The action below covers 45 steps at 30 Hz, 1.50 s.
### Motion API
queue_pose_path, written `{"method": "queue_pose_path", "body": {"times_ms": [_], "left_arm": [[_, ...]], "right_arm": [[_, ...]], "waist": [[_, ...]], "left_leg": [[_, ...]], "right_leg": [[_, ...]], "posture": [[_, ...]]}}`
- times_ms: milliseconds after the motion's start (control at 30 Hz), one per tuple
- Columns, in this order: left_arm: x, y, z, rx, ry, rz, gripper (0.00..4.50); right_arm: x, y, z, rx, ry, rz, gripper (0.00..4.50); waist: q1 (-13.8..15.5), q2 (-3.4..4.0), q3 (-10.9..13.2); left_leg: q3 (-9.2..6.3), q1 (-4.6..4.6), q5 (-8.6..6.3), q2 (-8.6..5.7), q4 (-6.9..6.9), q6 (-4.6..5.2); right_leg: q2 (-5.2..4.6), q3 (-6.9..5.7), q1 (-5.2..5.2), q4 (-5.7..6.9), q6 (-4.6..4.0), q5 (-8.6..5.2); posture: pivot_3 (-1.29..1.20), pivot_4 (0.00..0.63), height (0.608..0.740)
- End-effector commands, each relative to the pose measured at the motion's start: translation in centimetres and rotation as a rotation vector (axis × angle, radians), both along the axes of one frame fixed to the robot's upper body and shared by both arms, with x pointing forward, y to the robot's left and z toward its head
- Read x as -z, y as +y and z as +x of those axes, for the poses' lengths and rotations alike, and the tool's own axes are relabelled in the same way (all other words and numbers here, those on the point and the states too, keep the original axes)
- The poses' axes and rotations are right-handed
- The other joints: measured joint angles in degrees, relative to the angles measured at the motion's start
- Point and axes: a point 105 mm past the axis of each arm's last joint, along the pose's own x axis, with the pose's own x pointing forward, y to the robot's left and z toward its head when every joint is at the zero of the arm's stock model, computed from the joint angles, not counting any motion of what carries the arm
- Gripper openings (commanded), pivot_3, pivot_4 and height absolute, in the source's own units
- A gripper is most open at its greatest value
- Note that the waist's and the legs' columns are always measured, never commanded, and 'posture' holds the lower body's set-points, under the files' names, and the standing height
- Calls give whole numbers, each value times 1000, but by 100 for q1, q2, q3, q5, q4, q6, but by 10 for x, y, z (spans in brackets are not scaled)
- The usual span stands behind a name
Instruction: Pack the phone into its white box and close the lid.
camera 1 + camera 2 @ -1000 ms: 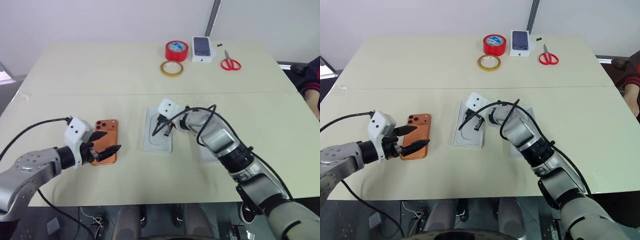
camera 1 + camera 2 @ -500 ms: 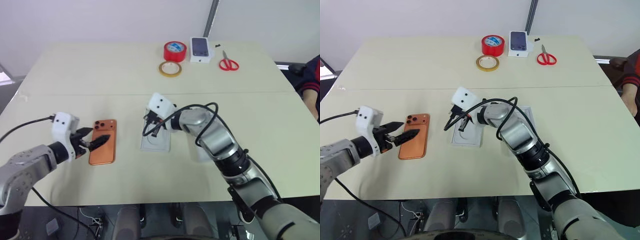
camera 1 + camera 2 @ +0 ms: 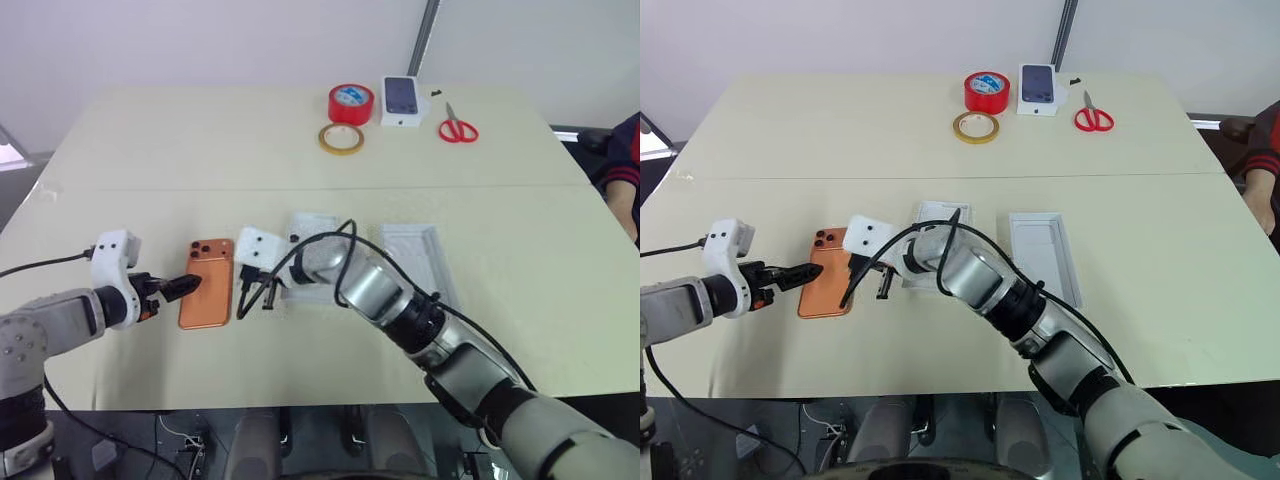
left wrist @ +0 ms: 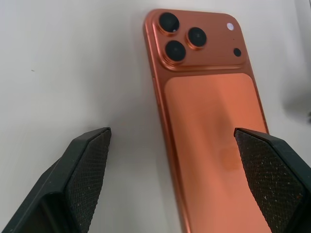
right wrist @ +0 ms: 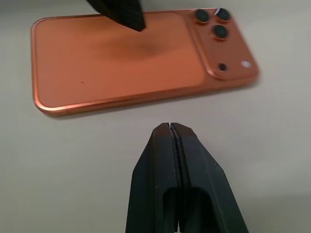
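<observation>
Nearest the front edge of the desk, the phone lies flat, camera side up, held by neither arm. The left claw sits just at its outer long edge, fingers spread wide and released, one finger over the orange back and the other over bare desk. From the opposite side the right claw reaches across with its two fingers pressed tight together, empty, the tips just beside the phone's inner edge.

A little further in lies the flat white insert with the recess, partly behind the right arm, and beside it the white box stands open and empty, well apart from the phone.

At the far edge are the red tape roll, the tan tape ring, the small printed carton and the red scissors.

So, as I judge it, nothing is packed: the phone must be lifted, carried to the box, laid inside and the lid closed; I cannot pick out a lid for certain
</observation>
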Motion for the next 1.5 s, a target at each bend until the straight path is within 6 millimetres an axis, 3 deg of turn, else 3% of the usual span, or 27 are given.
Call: {"method": "queue_pose_path", "body": {"times_ms": [33, 200, 633, 800, 1100, 1200, 1300, 1500], "left_arm": [[17, -19, -9, 65, 99, -54, 4265], [17, -44, -12, 139, 102, -147, 4265], [12, -70, -9, 195, 79, -310, 4265], [9, -69, -7, 191, 80, -332, 4265], [3, -46, 1, 76, 62, -334, 4265], [1, -41, 0, 53, 56, -344, 3457], [0, -39, 0, 40, 52, -349, 2078], [-1, -30, -3, -10, 42, -377, 2078]], "right_arm": [[-2, 12, -4, -65, -62, -26, 9], [5, 16, -1, -74, -89, -61, 9], [0, 9, 13, -43, -125, -53, 9], [2, 9, 12, -42, -124, -52, 9], [5, 7, 9, -44, -117, -53, 9], [5, 7, 8, -44, -117, -53, 0], [4, 5, 9, -43, -120, -52, 0], [1, 0, 11, -35, -124, -50, 0]], "waist": [[9, -1, -3], [21, -3, -7], [47, -2, -24], [18, -6, -26], [-2, -6, -26], [-15, -7, -25], [-15, -9, -24], [-17, -12, -22]], "left_leg": [[0, 5, 0, -1, -1, 0], [-4, 83, -6, -1, -17, -1], [-17, 83, -14, -9, -16, -15], [-19, 80, -14, -13, -16, -12], [-18, 80, -10, -9, -17, -5], [-18, 80, -15, -7, -19, -13], [-18, 77, -15, -7, -19, -14], [-19, 74, -16, -7, -21, -16]], "right_leg": [[-2, 0, 6, 0, 0, 0], [-18, -3, 80, -10, -16, -15], [-34, -10, 85, -10, -19, -17], [-40, -13, 84, -10, -19, -17], [-37, -17, 81, -11, -18, -17], [-37, -17, 80, -10, -19, -17], [-37, -17, 77, -12, -19, -17], [-55, -19, 73, -15, -21, -18]], "posture": [[0, 150, 740], [0, 150, 740], [0, 150, 740], [0, 150, 740], [0, 150, 740], [0, 150, 740], [0, 150, 740], [0, 150, 740]]}}
